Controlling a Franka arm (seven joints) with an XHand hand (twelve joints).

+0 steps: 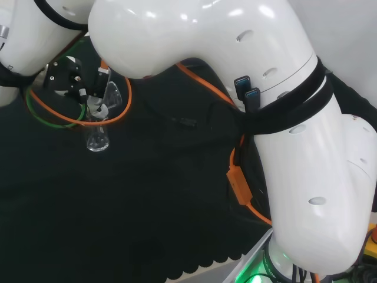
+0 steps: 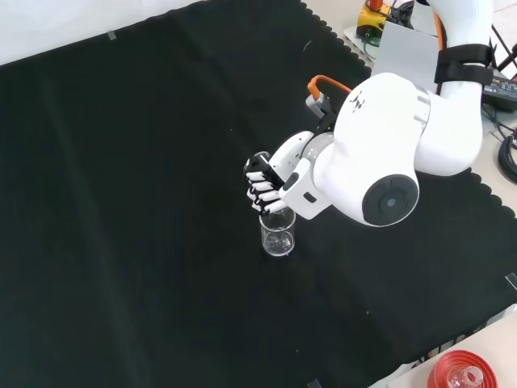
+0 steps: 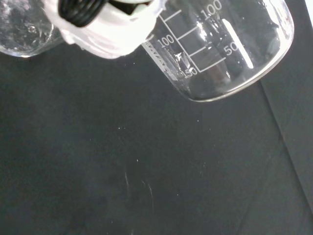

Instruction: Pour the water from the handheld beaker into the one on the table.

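In the front view the hand (image 2: 263, 187) hangs over the middle of the black cloth, fingers curled round a clear handheld beaker (image 2: 260, 158) that is tipped over. Directly below it a second clear beaker (image 2: 278, 234) stands upright on the cloth. The head view shows the hand (image 1: 75, 78) at the far left with the tilted beaker (image 1: 110, 97) above the standing beaker (image 1: 97, 139). Close up in the wrist view, the held beaker (image 3: 226, 49) with white graduation marks lies on its side beside a white finger (image 3: 105, 27). Another glass rim (image 3: 23, 35) shows nearby. Water level cannot be told.
A red ribbed ring (image 2: 459, 375) holding glassware sits at the front view's lower right corner. An orange cable (image 1: 240, 184) runs along the arm and loops near the hand. The big white arm link (image 2: 380, 153) stands right of the hand. The cloth's scalloped edge (image 2: 452, 346) runs nearby.
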